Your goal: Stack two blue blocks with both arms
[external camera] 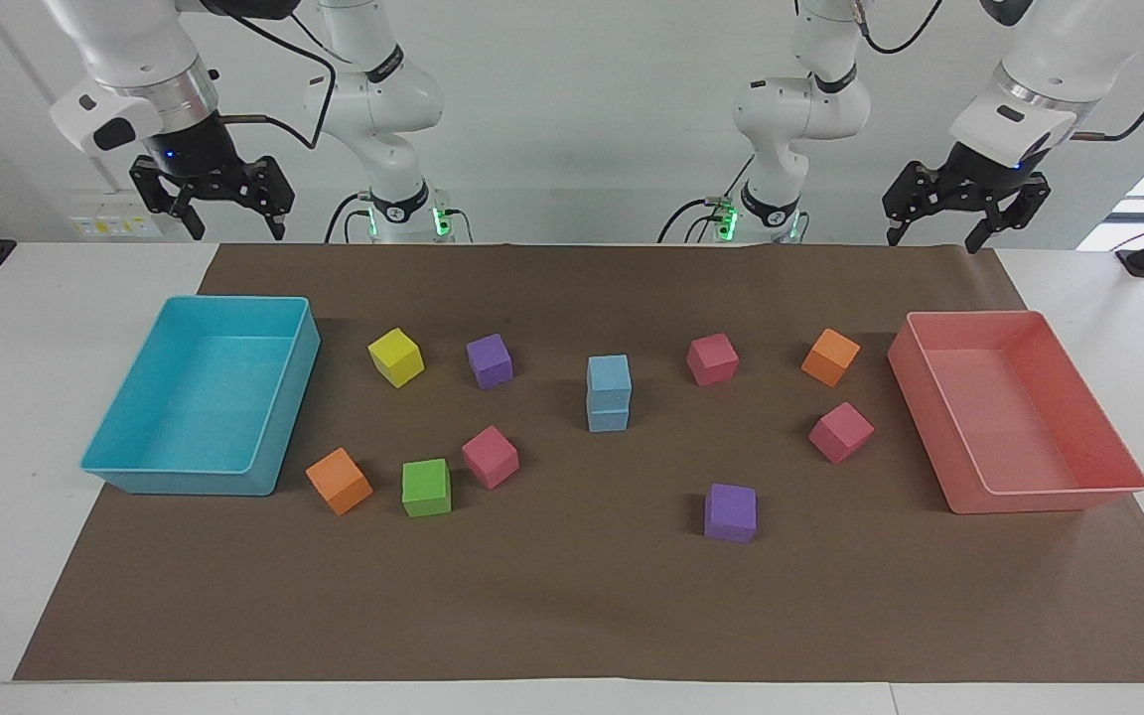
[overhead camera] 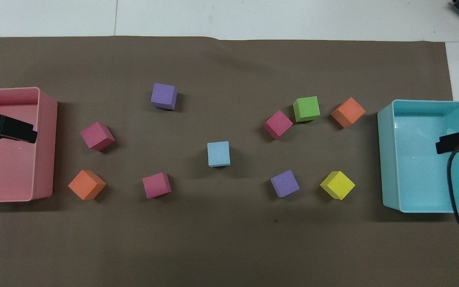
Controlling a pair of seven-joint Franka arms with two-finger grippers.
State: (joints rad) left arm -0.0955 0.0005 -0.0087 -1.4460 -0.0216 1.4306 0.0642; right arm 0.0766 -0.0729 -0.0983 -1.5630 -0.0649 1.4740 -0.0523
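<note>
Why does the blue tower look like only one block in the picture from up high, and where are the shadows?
Overhead view: the top blue block hides the one beneath; only a thin shadow edges it. Facing view: both stacked blue blocks show, with soft, faint shadows beside the cubes.

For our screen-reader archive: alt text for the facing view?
Two blue blocks stand stacked mid-mat among scattered coloured cubes. Both arms hang raised and open: right gripper above the turquoise tray, left gripper above the pink tray.
</note>
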